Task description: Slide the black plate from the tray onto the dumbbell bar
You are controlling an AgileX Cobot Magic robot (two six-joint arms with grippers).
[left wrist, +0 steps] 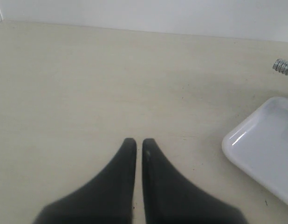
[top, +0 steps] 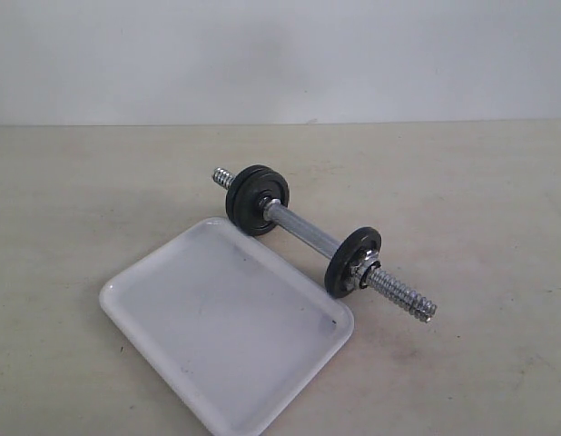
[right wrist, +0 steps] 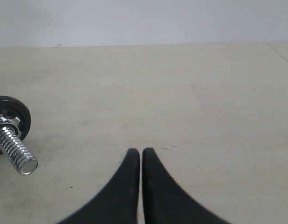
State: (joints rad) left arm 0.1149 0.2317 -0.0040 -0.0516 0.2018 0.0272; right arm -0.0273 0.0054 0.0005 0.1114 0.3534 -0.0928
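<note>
Beige tabletop (top: 462, 182); tray (top: 172, 300) just beside dumbbell bar (top: 303, 232); left tool (left wrist: 139, 142) and right tool (right wrist: 141, 151) clenched, tips together

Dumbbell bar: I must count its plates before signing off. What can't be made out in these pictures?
Far plates, exterior view: stacked face to face, so their number is unclear.
Bar, left wrist view: only a threaded tip shows; the frame edge cuts off the rest.
Near plate, right wrist view: cut off by the frame edge.
Tray, exterior view: its near corner runs past the bottom edge.
</note>
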